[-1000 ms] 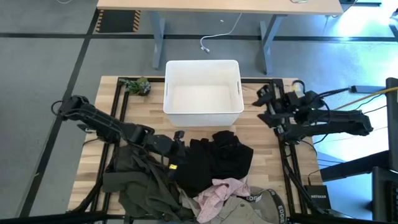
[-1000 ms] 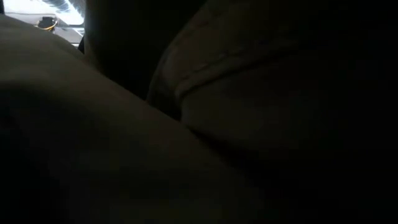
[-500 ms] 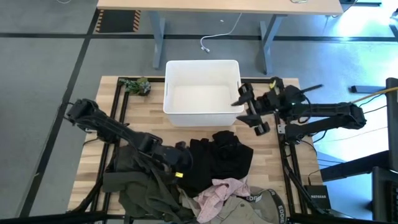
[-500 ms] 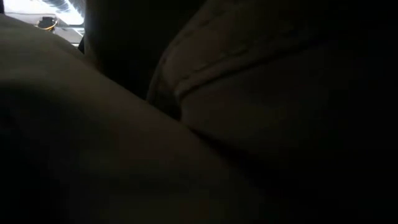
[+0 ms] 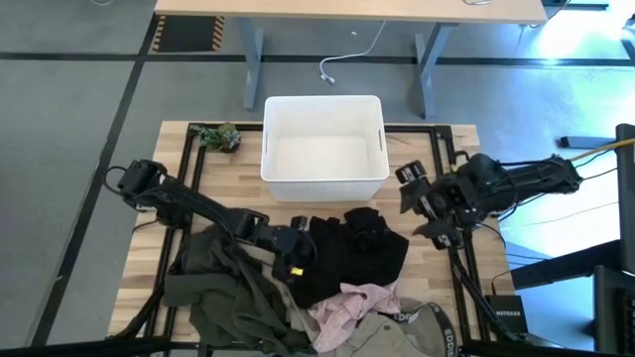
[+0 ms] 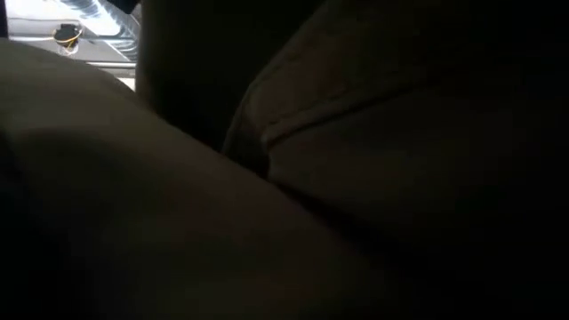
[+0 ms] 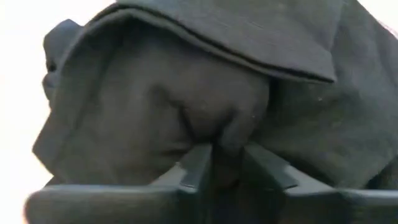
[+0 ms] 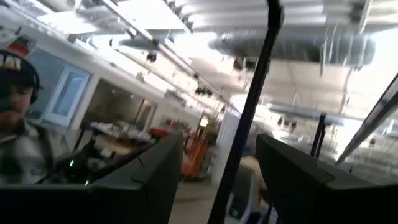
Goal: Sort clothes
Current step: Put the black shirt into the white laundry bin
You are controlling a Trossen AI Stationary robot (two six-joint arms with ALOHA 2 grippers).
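The clothes lie heaped on the near half of the wooden table: a black garment point(image 5: 352, 253) in the middle, a pale pink one point(image 5: 352, 302), olive-green ones point(image 5: 228, 293) at the left, and a beige one with a lettered strap point(image 5: 412, 319). My left gripper point(image 5: 298, 253) sits at the black garment's left edge, shut on its cloth point(image 7: 186, 106). Just right of that garment and a little apart from it, my right gripper point(image 5: 419, 205) is open with nothing between its fingers point(image 8: 155, 174). Dark cloth fills the low view. My left gripper pinches a bunched fold of the black garment point(image 7: 227, 140) between its two fingers point(image 7: 199, 165), near the garment's left edge. The fingers come from the table's left. The garment lies on the table, slack.
A white bin point(image 5: 323, 149) stands at the table's far middle, with a small green plant-like clump point(image 5: 218, 136) to its left. Black frame rails point(image 5: 193, 169) run along the table's sides. A person point(image 8: 15, 124) shows in the room in the right wrist view.
My left gripper has come down onto the black garment's edge and shut on a fold of it. My right gripper has swung out toward the bin, then come back toward the near edge, staying open.
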